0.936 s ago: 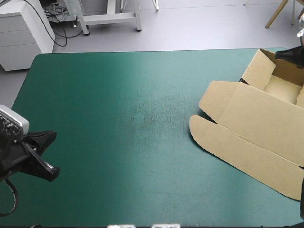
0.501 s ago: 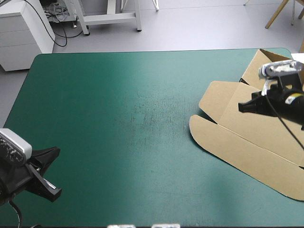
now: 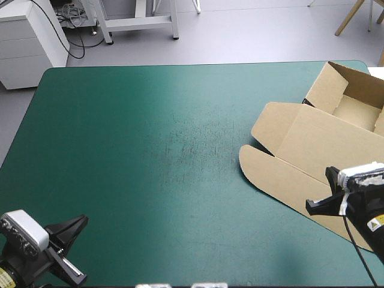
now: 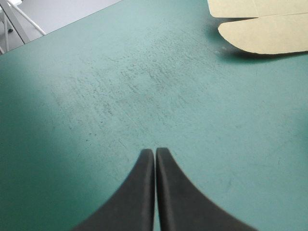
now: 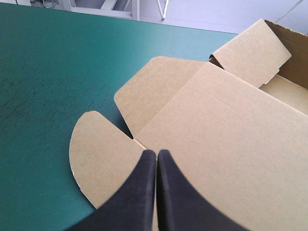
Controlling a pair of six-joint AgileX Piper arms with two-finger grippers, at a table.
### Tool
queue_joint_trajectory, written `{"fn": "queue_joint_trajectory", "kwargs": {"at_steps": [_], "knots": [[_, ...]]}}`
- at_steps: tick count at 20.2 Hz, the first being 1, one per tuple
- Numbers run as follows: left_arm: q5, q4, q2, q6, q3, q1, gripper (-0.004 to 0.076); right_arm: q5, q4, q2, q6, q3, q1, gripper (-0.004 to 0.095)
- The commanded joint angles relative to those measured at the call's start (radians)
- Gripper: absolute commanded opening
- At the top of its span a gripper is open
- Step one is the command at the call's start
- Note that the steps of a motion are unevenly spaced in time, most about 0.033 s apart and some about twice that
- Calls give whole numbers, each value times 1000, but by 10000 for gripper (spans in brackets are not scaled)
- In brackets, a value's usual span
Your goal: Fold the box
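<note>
One box (image 3: pixel 318 150), lid flat, at right edge

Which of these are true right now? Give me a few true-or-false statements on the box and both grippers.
1. The box lies toward the right edge of the teal-green cover. True.
2. The left gripper is shut on the box. False: it is shut on nothing, over bare cover, with the box well ahead of it.
3. The right gripper is open. False: its fingers are shut, over the box's flat lid.
4. The box's tray walls stand raised at its far end. True.
</note>
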Motion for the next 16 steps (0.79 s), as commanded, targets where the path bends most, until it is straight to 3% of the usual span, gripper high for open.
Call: {"fn": "queue_joint_trajectory", "kwargs": {"at_steps": [1, 16], "knots": [[-93, -32, -46, 5, 27, -1, -10, -105, 14, -90, -11, 52, 4, -19], [-174, 43, -288, -100, 258, -1, -10, -143, 15, -516, 69, 227, 4, -19]]}}
